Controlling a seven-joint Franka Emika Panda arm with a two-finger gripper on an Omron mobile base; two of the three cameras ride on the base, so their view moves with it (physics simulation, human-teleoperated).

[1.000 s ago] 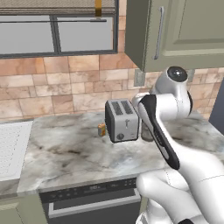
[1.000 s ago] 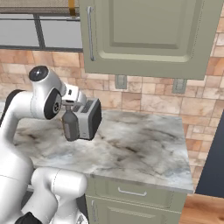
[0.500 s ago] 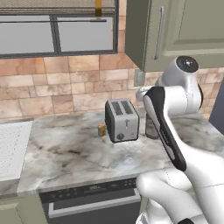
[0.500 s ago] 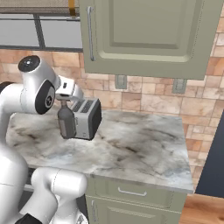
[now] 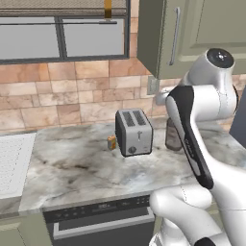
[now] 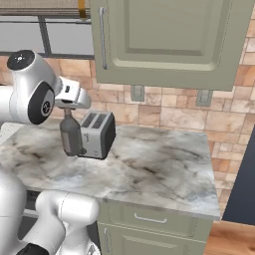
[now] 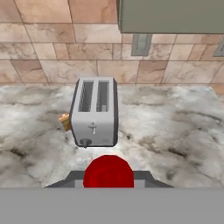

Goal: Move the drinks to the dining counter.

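My gripper (image 6: 69,110) is shut on the neck of the grey-brown bottle (image 6: 71,135), which hangs upright just in front of the silver toaster. In the left base view the bottle (image 5: 172,135) shows to the right of the toaster, partly behind my forearm. Looking down the hand, I see its red cap (image 7: 108,171) between my fingertips, where the gripper (image 7: 108,176) grips it. I cannot tell whether the bottle's base touches the worktop. The small orange can (image 5: 111,142) stands on the marble at the toaster's left side, and shows again as the can (image 7: 64,121). The dining counter is out of view.
The toaster (image 5: 133,132) stands mid-worktop on the veined marble (image 6: 154,169), near the tiled wall. A white ribbed drainer (image 5: 12,163) lies at the far left. Green wall cabinets (image 6: 164,40) hang overhead. The worktop's right end (image 6: 211,199) drops off to the floor.
The arm has swung, with its elbow moving right in the left base view. The bottle, still gripped, has drawn back a little from the toaster towards the base.
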